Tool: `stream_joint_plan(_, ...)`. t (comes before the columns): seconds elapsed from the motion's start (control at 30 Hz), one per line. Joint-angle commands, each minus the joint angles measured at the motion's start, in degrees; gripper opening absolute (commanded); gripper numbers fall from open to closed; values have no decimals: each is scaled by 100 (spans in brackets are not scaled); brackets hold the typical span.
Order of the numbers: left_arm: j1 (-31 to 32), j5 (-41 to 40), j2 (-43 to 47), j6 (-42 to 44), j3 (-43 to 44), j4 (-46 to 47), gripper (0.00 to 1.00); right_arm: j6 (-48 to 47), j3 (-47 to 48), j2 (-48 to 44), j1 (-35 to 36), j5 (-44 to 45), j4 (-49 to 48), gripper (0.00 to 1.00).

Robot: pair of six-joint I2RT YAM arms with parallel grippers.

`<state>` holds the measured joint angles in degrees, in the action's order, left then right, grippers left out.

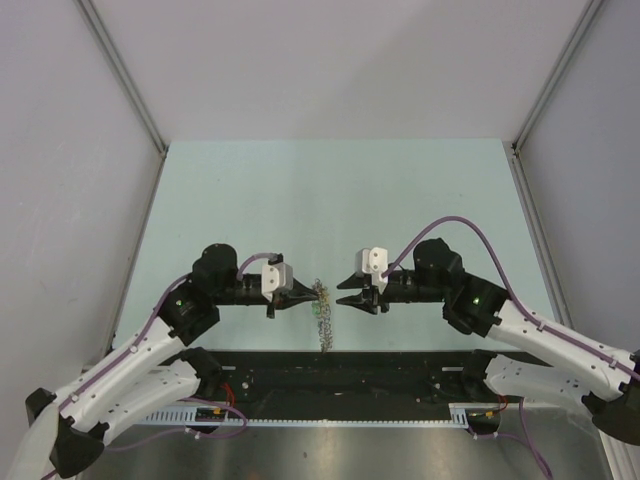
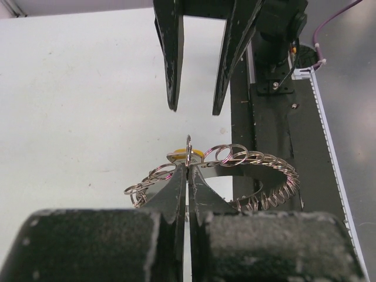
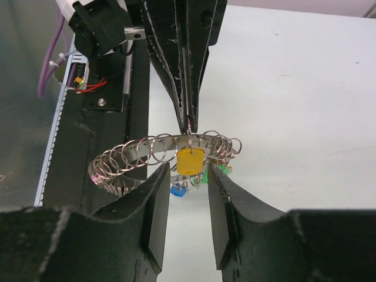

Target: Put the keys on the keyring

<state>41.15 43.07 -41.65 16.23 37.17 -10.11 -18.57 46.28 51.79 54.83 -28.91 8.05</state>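
Note:
My left gripper (image 1: 300,297) is shut on one small loop of the keyring (image 1: 322,312) and holds the grey coil of loops above the table. In the left wrist view its tips (image 2: 188,167) pinch an upright loop, and the keyring (image 2: 264,164) curves off to the right. A yellow-headed key (image 3: 191,160) hangs from that loop. Green (image 3: 222,169) and blue (image 3: 178,191) key heads hang behind it. My right gripper (image 3: 188,170) is open, its fingers on either side of the yellow key, just short of it. It faces the left gripper (image 3: 189,120).
The pale green table (image 1: 330,200) stretches away behind both grippers. A black base rail (image 1: 330,370) with cables runs along the near edge, under part of the hanging keyring. Grey walls enclose the table left and right.

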Motion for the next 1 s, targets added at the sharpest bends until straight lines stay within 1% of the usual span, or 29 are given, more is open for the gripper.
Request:
stream_joint_plan(0.0,34,360,122,-216,-8,606,0,73,-40,120,-86,-484,-515,36)
stream_joint_plan(0.23,34,466,122,-296,-25,703,0,73,-49,349,-165,-598,-744,32)
stream_joint_plan(0.47,34,492,122,-322,-25,747,0,73,-49,393,-183,-713,-744,20)
stream_joint_plan(0.87,34,518,157,-384,-52,826,0,108,-40,481,-174,-810,-744,20)
stream_joint_plan(0.9,34,518,166,-392,-52,826,0,108,-40,481,-174,-810,-744,19)
stream_joint_plan(0.97,34,518,166,-384,-52,826,0,116,-40,472,-166,-810,-753,12)
